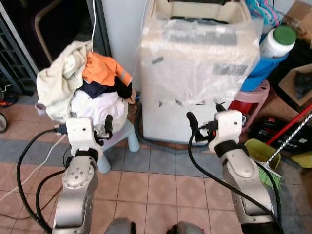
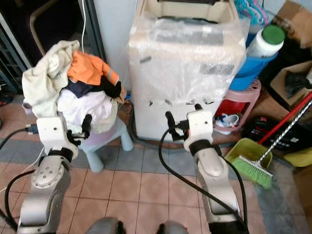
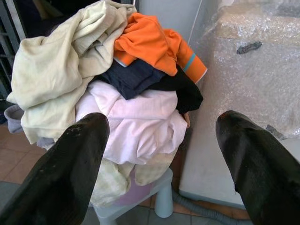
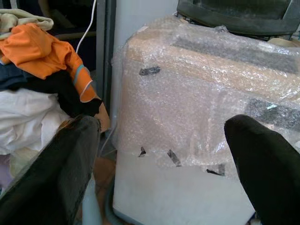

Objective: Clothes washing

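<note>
Left wrist view, left gripper (image 3: 161, 159) fingers spread wide, empty, facing heaped cream, orange, navy and white clothes (image 3: 117, 93) on a pale plastic stool (image 1: 117, 141), right gripper (image 4: 161, 164) likewise released before the bubble-wrapped white washing machine (image 1: 200, 73), terracotta tiled floor (image 1: 156, 190), green-bristled broom (image 1: 265, 168) beside.

The top of the washing machine (image 1: 195, 73) is cut off by the picture's edge, and bubble wrap (image 4: 201, 93) makes its front look foggy. The pile of clothes (image 1: 83, 83) hides most of the seat of the little stool (image 1: 119, 141), so just its purple front part and legs peek out. The broom (image 2: 278, 146) handle runs off the side. What sits in the cardboard box (image 1: 300, 85) is too dark to tell.
</note>
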{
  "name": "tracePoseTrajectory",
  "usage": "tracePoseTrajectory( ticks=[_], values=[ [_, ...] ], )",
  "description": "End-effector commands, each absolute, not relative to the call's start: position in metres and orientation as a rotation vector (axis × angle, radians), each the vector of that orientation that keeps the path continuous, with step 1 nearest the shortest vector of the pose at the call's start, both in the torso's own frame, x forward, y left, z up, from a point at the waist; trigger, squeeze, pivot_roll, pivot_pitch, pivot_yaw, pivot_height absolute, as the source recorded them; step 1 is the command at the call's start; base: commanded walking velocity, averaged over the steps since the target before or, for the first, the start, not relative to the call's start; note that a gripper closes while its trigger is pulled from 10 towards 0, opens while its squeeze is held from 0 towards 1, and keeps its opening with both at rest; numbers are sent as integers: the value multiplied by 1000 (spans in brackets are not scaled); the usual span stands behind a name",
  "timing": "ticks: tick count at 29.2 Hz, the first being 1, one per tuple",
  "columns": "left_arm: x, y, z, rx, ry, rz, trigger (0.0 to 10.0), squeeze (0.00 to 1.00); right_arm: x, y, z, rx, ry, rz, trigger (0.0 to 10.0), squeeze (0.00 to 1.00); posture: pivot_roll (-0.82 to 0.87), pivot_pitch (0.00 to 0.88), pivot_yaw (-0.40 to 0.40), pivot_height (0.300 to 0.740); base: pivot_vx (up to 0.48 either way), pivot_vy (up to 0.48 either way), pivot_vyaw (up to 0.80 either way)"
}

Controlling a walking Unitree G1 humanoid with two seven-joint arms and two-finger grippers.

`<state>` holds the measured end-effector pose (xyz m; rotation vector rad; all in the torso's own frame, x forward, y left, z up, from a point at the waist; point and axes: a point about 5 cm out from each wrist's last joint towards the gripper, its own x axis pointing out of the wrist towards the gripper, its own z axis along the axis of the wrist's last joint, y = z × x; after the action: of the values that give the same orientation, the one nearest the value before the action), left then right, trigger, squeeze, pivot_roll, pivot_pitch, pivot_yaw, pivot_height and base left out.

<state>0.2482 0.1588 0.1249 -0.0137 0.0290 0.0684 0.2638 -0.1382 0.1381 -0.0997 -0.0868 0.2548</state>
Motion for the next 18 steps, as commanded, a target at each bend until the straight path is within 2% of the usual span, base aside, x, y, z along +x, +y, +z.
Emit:
tracePoseTrajectory(
  ticks=[1,7,16,18],
  values=[
    [246,163,124,-22,32,90,10000,0,263,-129,145,-83,-114,291,10000,0,44,102,-57,740,480,0,763],
    [245,157,125,-26,24,61,10000,0,264,-133,146,-58,-111,277,10000,0,47,103,-50,740,480,0,699],
    [248,164,127,-23,21,105,10000,0,272,-123,150,-53,-112,301,10000,0,57,110,-46,740,480,0,0],
    [246,164,125,-35,37,130,10000,0,275,-123,150,-120,-111,269,10000,0,58,112,-47,740,465,0,0]
  ],
)
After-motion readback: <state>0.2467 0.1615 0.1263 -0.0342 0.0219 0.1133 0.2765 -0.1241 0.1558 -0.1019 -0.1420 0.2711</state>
